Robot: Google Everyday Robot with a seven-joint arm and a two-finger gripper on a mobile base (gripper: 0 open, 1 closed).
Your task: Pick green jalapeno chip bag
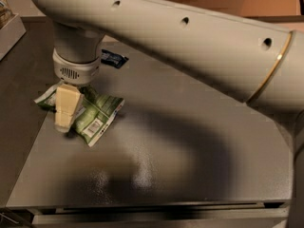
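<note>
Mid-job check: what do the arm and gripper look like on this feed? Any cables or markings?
The arm is a thick, smooth off-white tube with small dark round holes and a thin gold band near the picture's right edge. The wrist collar is white with a vent grille. The gripper, cream and blocky, is at the green jalapeno chip bag, picture left. A thin dark cable shows in the top-right corner.

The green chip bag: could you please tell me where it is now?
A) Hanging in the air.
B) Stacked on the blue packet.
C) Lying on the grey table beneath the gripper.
C: the green chip bag lies on the table, the gripper down over it, the blue packet apart behind it.
</note>
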